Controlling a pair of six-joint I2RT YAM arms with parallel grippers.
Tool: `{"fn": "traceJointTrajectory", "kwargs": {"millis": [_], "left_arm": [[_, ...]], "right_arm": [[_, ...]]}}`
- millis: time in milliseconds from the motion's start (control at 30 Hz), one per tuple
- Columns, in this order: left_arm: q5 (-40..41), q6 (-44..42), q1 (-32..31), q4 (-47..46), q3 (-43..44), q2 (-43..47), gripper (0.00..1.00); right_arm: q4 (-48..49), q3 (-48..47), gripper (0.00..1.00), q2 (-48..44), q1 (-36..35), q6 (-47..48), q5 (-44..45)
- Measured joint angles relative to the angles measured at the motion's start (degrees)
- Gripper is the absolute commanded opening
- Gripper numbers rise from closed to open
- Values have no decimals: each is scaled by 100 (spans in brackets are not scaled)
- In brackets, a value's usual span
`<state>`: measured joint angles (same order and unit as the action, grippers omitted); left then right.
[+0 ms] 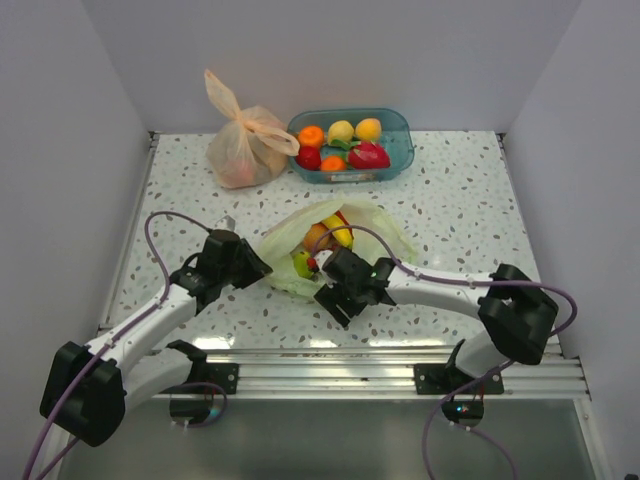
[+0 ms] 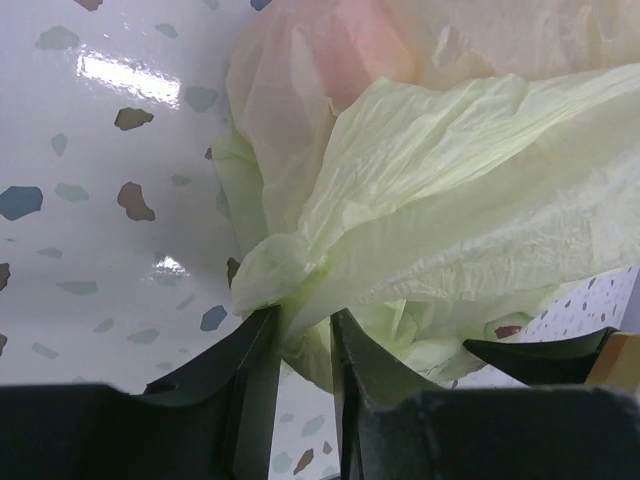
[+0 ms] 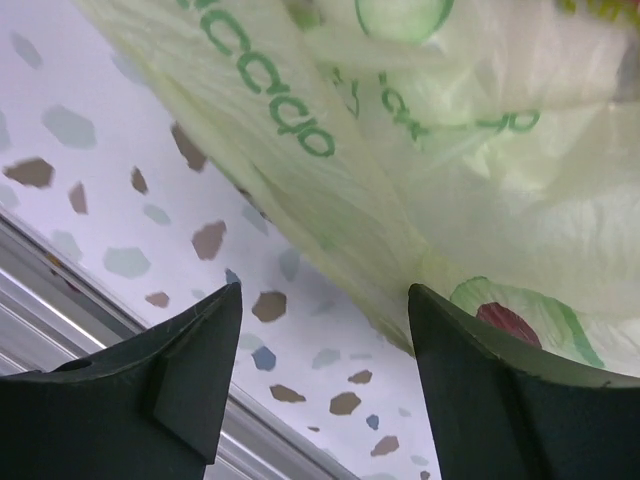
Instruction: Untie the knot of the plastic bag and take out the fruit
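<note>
Near the middle of the bench (image 1: 470, 210) lies the plastic bag (image 1: 385, 228), pale green and crumpled, its top loose enough for me to see the fruit (image 1: 325, 236) inside: a yellow banana, a peach-coloured piece, and something green and red at the near edge. The left gripper (image 1: 255, 268) sits against the bag's left side. On its wrist view the two dark fingers (image 2: 255, 370) are drawn narrow, pinching a bunched wad of the green film (image 2: 450, 200) between them. I cannot tell whether that wad is tied. The right gripper (image 1: 333, 298) is at the bag's near right edge. Its fingers (image 3: 190, 370) stand wide apart with nothing between them, while the bag (image 3: 450, 200), printed with green lettering, hangs just above. At the back of the bench, well apart from all this, a tied orange bag (image 1: 245, 145) stands just beside a blue basket (image 1: 400, 140) holding more fruit.
</note>
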<state>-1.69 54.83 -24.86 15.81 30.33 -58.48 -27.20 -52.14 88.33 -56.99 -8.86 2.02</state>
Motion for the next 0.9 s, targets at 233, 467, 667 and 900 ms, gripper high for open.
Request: {"fn": "traceJointTrajectory", "kwargs": {"millis": [233, 467, 667, 900], "left_arm": [[4, 85, 0, -96, 15, -2, 53], [50, -136, 0, 114, 136, 245, 88], [212, -664, 0, 428, 656, 291, 98], [337, -1349, 0, 778, 1086, 181, 100]], "right_arm": [[-240, 122, 74, -396, -2, 31, 2], [-306, -798, 77, -896, 0, -83, 2], [-11, -1281, 72, -785, 144, -479, 2], [590, -1617, 72, -15, 385, -979, 4]]}}
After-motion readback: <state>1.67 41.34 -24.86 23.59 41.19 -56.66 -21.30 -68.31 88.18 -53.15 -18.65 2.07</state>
